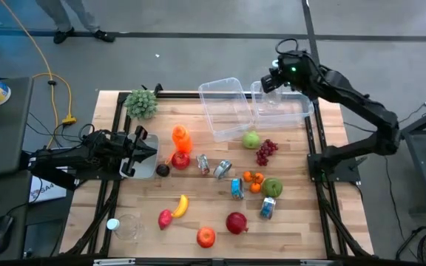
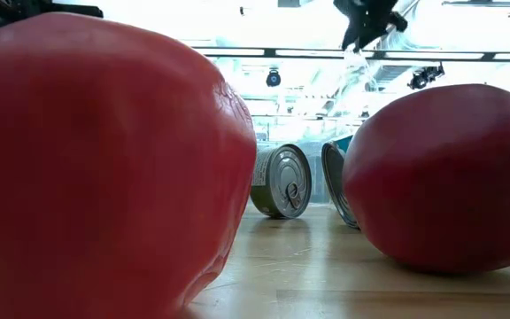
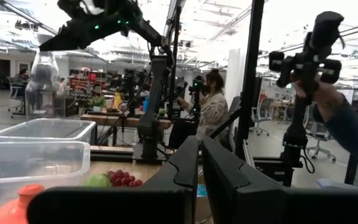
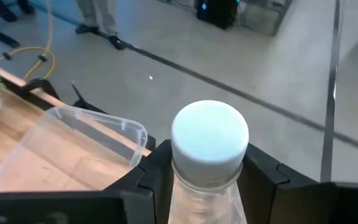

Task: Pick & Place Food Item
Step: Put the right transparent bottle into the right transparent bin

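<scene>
A: From above, where is the right gripper (image 1: 272,80)?
B: Over the far clear plastic tub (image 1: 281,108); between its fingers hangs a clear plastic bottle with a white cap (image 1: 267,97), long axis upright, body below the fingertips; the left gripper (image 1: 140,142) rests pinched shut, well apart.

A: And at table level?
B: Red fruit (too close to name) fills the view; the bottle (image 2: 354,66) hangs from the gripper (image 2: 367,34) high behind two tin cans (image 2: 282,181).

A: The left wrist?
B: Its fingers (image 3: 182,165) meet; the bottle (image 3: 43,84) hangs beyond them, above the tubs.

A: The right wrist?
B: Both fingers (image 4: 151,177) clamp the neck under the cap (image 4: 209,136); I judge the right arm alone placed to lower it.
</scene>
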Controlling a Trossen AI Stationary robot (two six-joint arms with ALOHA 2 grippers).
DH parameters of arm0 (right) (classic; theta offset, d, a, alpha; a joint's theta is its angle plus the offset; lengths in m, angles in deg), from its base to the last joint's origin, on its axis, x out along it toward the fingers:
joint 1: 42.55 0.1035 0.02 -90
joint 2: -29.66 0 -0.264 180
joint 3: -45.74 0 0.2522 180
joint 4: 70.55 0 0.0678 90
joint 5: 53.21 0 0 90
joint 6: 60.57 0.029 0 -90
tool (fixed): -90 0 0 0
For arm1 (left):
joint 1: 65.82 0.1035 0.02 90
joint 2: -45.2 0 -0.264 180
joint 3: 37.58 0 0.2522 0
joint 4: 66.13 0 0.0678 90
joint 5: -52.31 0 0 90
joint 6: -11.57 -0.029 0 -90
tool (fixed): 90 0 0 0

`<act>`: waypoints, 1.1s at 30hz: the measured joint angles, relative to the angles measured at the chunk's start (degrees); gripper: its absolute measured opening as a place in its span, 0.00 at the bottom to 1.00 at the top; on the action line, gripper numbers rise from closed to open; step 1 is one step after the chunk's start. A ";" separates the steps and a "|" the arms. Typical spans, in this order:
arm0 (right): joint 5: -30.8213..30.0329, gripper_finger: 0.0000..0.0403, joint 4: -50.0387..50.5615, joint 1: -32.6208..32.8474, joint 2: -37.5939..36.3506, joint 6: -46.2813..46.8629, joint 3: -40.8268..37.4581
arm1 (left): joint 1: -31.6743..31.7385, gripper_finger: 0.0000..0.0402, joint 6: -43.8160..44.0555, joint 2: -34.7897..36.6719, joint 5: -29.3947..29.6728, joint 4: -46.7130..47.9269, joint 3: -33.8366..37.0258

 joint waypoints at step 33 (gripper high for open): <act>8.16 0.48 -17.11 -5.81 1.19 -0.06 -12.86 | 0.00 0.03 1.46 0.01 -4.18 0.00 0.00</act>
